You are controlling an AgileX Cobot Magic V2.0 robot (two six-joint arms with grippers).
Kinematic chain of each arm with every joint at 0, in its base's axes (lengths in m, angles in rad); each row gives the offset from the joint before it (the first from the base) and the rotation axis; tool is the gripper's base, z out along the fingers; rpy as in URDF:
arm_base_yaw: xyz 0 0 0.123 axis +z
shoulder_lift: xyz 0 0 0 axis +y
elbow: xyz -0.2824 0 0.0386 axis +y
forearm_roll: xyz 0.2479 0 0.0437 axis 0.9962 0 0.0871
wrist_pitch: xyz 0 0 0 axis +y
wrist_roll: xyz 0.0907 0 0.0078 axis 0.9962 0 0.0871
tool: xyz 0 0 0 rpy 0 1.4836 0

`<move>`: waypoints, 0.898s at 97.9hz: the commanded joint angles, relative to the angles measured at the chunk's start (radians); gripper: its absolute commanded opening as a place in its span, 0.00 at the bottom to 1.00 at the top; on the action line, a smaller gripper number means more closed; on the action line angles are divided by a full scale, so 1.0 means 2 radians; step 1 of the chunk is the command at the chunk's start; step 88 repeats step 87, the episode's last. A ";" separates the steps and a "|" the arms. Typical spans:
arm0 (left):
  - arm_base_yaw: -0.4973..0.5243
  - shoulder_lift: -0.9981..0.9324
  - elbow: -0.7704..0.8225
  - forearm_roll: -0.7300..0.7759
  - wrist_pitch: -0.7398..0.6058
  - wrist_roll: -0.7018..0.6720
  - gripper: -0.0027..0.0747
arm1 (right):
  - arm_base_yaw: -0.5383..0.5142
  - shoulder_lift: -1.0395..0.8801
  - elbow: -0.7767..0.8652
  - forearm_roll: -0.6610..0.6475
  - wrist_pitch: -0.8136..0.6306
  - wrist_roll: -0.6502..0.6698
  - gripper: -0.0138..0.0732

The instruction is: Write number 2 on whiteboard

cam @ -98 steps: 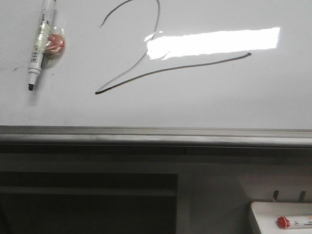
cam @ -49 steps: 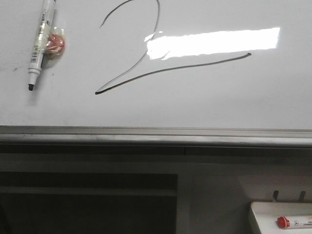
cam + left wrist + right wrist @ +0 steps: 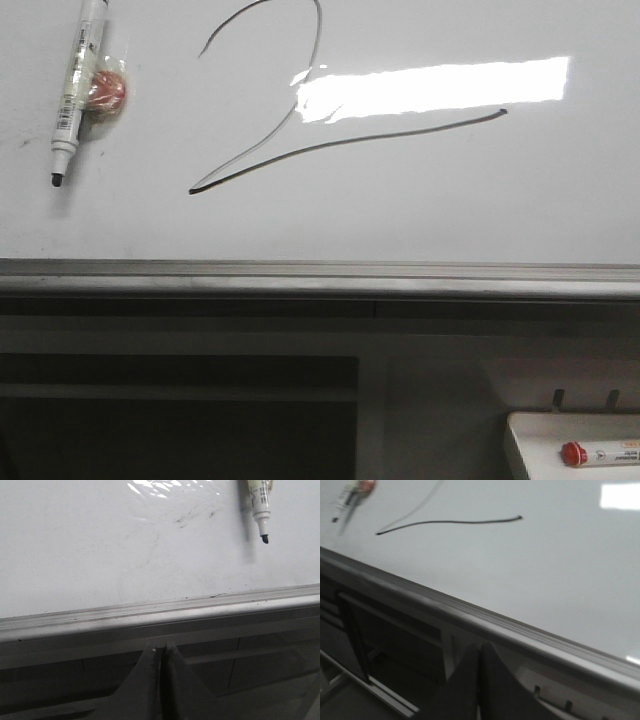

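The whiteboard (image 3: 420, 200) fills the upper front view, glossy white with a grey edge rail. The number 2 (image 3: 300, 120) is a thin black slanted line with a curved top and a long tail; its tail also shows in the right wrist view (image 3: 450, 522). An uncapped white marker (image 3: 75, 90) lies on the board at the left, with a red lump beside it; its tip shows in the left wrist view (image 3: 260, 510). My left gripper (image 3: 161, 649) is shut and empty below the rail. My right gripper (image 3: 480, 647) is shut and empty below the rail. Neither gripper shows in the front view.
A small white tray (image 3: 540, 440) with a red-capped marker (image 3: 590, 455) sits at the lower right. The grey metal rail (image 3: 320, 275) runs across the board's near edge, with dark shelving under it. A bright light glare (image 3: 430, 85) lies over the board.
The front view has shifted slightly: the 2, the marker and the tray sit a few pixels further left. Nothing on the board has moved.
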 commanded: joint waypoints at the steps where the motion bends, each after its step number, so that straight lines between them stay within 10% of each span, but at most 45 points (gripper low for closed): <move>1: 0.001 -0.013 0.005 -0.006 -0.030 -0.003 0.01 | -0.037 -0.008 0.012 -0.029 0.013 0.045 0.09; 88: 0.002 -0.013 0.005 -0.008 -0.031 -0.003 0.01 | -0.090 -0.073 0.012 -0.048 0.085 0.045 0.09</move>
